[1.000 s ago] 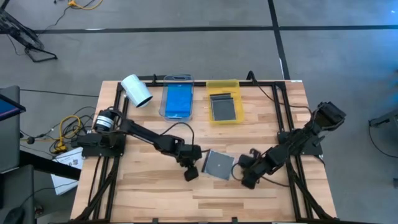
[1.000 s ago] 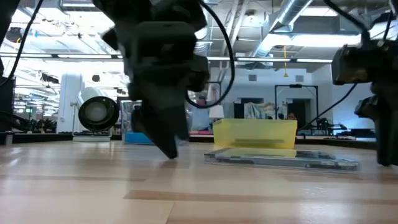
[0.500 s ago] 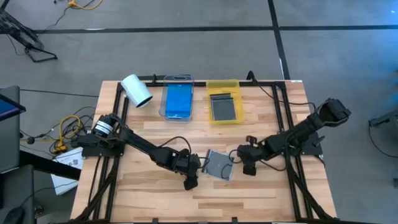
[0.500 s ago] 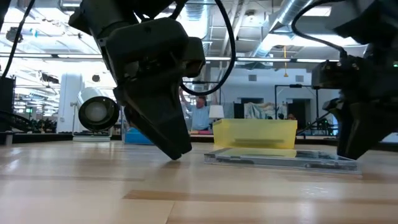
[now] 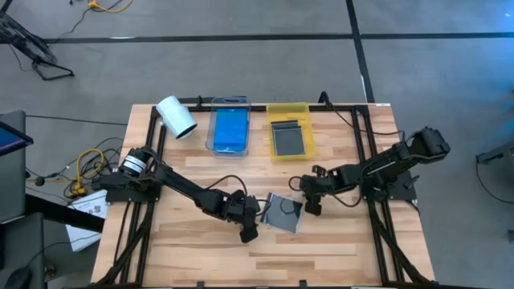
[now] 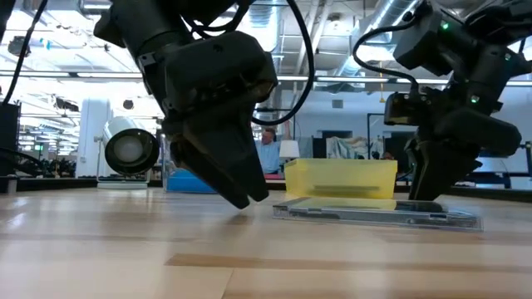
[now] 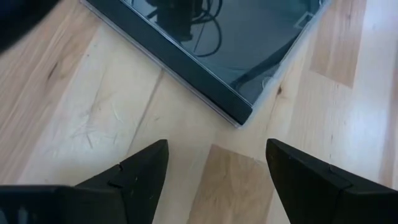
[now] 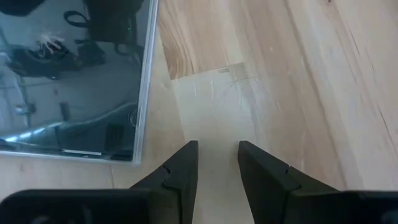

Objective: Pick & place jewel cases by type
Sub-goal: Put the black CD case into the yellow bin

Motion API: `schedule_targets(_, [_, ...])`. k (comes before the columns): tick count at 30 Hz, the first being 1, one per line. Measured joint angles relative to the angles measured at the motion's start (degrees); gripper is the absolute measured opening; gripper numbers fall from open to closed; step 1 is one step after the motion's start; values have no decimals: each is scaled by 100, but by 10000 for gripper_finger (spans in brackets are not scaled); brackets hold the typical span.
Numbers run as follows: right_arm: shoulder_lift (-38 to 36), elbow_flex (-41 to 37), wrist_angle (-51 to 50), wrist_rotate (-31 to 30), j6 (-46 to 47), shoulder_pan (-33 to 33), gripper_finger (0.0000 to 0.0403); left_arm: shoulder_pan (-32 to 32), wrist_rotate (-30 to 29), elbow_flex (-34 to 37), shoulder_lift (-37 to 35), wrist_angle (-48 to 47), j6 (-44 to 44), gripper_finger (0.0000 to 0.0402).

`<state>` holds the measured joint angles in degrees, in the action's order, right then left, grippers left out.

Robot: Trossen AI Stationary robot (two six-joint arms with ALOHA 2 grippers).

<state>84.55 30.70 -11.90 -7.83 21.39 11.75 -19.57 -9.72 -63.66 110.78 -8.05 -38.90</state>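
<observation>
Dark jewel case [image 5: 283, 213] flat near table [image 5: 193, 257] middle. Left gripper [image 5: 248, 230] jaws apart, at its left corner. Right gripper [image 5: 308, 202] jaws narrow, empty, beside right edge.

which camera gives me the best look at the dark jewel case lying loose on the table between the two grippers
The high view: it shows the whole dark jewel case flat on the table, between the left gripper and right gripper. The low view shows only its thin edge; each wrist view shows one glossy corner.
</observation>
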Motion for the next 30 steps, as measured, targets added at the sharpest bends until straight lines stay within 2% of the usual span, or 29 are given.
schedule_targets(3, [11, -12, 157, 76, 81, 22, 108, 13, -8, 0, 0, 12, 7, 265])
schedule_targets(12, [18, -1, 328, 343, 527, 311, 108, 77, -510, 0, 93, 29, 20, 265])
schedule_targets(19, [18, 4, 381, 473, 974, 679, 108, 118, -97, -17, 234, 127, 76, 265])
schedule_targets(22, [16, 4, 385, 486, 1070, 755, 108, 17, -250, -11, 182, 21, 245, 265])
schedule_targets(30, [14, 4, 383, 514, 1224, 776, 108, -22, -75, -1, 63, -243, 285, 265])
